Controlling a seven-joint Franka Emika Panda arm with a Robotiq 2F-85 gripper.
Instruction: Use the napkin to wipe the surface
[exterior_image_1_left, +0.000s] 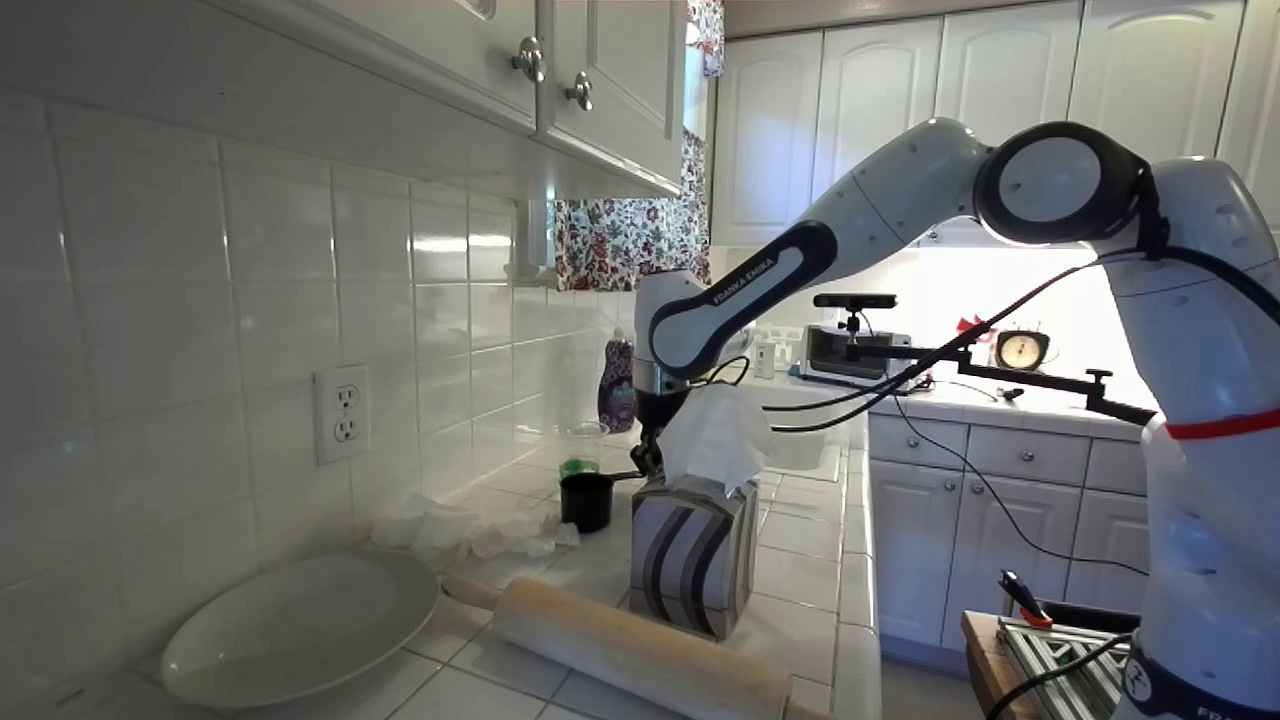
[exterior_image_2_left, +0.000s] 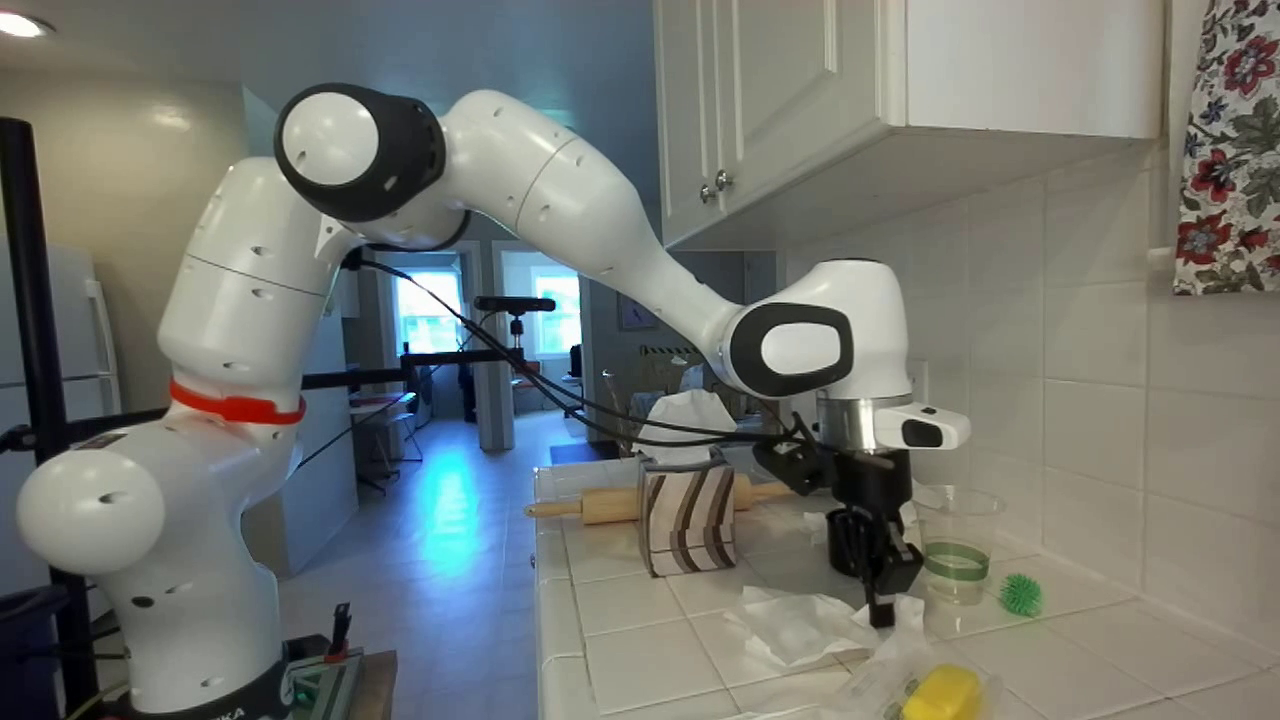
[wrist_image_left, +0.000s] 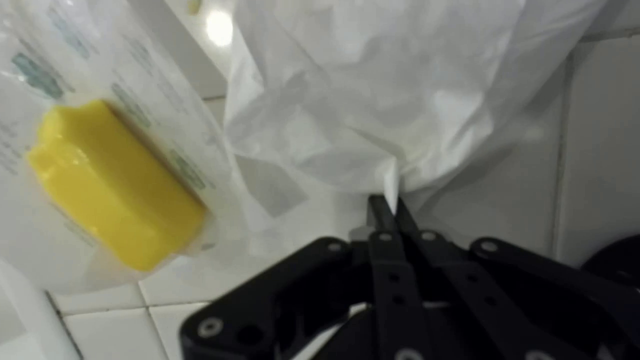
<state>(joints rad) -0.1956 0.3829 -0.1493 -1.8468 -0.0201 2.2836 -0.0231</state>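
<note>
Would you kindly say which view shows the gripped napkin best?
The wrist view: the napkin appears large, its tip pinched in the gripper. In an exterior view it looks smaller, on the worktop; in an exterior view the tissue box seems to hide it.

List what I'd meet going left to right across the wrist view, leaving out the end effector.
Yellow object, crumpled white napkin, rounded dark object cut off by the right edge.

In an exterior view, you can read FRANKA EMIKA along your robot arm (exterior_image_1_left: 850, 225). Its base (exterior_image_2_left: 230, 705) shows you a cut-off KA. Print on the plastic wrapper (wrist_image_left: 145, 90) and marks on the round dial (exterior_image_1_left: 1021, 350) are too unclear for you to read.
</note>
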